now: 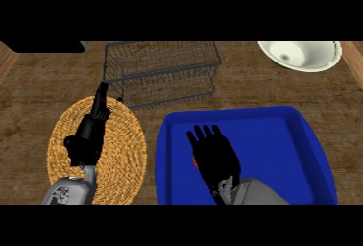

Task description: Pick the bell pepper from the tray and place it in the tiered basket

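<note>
The right hand [216,156] is hovering, fingers spread straight, over the deep blue plastic tray [284,144] at the wooden worktop's [35,86] near right edge, hiding all but a red sliver of the bell pepper [195,161], while the left hand [89,132] is lying open above the round woven straw mat [124,144], below the grey wire tiered basket [163,72].

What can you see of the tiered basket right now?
The tiered basket is dark grey wire mesh, built as stacked rectangular tiers with open tops. It stands upright on the wooden counter at the back, behind the woven mat and the blue tray. Nothing shows inside it. The fingertips of the left hand lie near its front left corner; whether they touch it cannot be told.
</note>
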### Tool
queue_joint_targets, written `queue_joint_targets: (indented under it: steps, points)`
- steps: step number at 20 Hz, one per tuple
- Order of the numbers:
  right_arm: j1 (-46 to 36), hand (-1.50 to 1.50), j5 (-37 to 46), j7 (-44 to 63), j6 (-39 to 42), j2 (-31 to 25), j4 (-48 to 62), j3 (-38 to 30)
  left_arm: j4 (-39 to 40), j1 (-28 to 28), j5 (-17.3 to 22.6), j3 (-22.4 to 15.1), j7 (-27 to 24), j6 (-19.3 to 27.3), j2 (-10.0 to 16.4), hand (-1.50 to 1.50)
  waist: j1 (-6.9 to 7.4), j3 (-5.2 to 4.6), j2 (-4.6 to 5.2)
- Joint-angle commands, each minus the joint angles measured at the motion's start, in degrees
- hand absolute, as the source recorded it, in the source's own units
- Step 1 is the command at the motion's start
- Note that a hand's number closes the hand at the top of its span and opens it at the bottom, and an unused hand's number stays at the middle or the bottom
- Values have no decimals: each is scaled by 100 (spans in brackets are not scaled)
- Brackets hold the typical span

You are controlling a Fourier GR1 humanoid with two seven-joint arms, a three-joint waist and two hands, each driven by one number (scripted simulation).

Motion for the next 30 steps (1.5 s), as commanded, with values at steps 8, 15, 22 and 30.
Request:
queue_joint_targets:
  steps: [8, 15, 22, 30]
  points:
    - [334, 150, 785, -490, -430, 309, -154, -256, -288, 12, -283, 34, 268, -53, -126, 0, -8, -2, 2]
    - [557, 150, 1903, -1143, -1613, -16, 367, 464, -423, 188, -324, -12, 228, -82, -198, 0, -7, -1, -1]
    - [-565, 150, 430, 1539, -882, 813, 1448, 762, -152, -52, -291, -137, 184, -241, -269, 0, 376, -10, 47]
    - [-1661, 150, -345, 3233, -1702, 822, 1375, 1358, 15, -154, -368, -186, 132, -184, -371, 0, 429, -13, 15]
